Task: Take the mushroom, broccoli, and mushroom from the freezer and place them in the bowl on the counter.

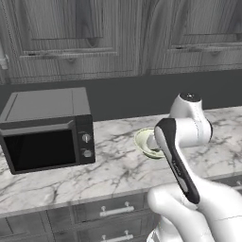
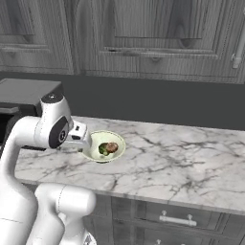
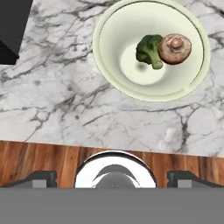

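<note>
Pale cream-green bowl point(image 3: 188, 83) sits on the white marble surface point(image 3: 65, 109), set back from its front edge and to the right of the black-fronted microwave point(image 1: 47, 132). In the hand view, looking straight down: broccoli point(image 3: 148, 51) and one brown-capped mushroom point(image 3: 175, 48) lie together in the bowl, touching, both off toward one side of the basin — the broccoli nearer the middle, the mushroom nearer the rim. The right base view gives the same pair, green lump point(image 2: 103, 150) against brown cap point(image 2: 112, 147), in the bowl point(image 2: 117, 139). Claw point(image 3: 112, 177) hangs above the front edge of the surface, well clear of the bowl, with wood floor point(image 3: 39, 159) beneath it; its two dark tips stand far apart at the bottom corners of the hand view, so it is spread wide with nothing between them. In the left base view the arm's forearm crosses in front of the bowl point(image 1: 140, 141), leaving part of the rim showing. Dark grey wall cabinets point(image 2: 143, 33) above, drawers with silver bar handles point(image 1: 116, 210) below the surface
</note>
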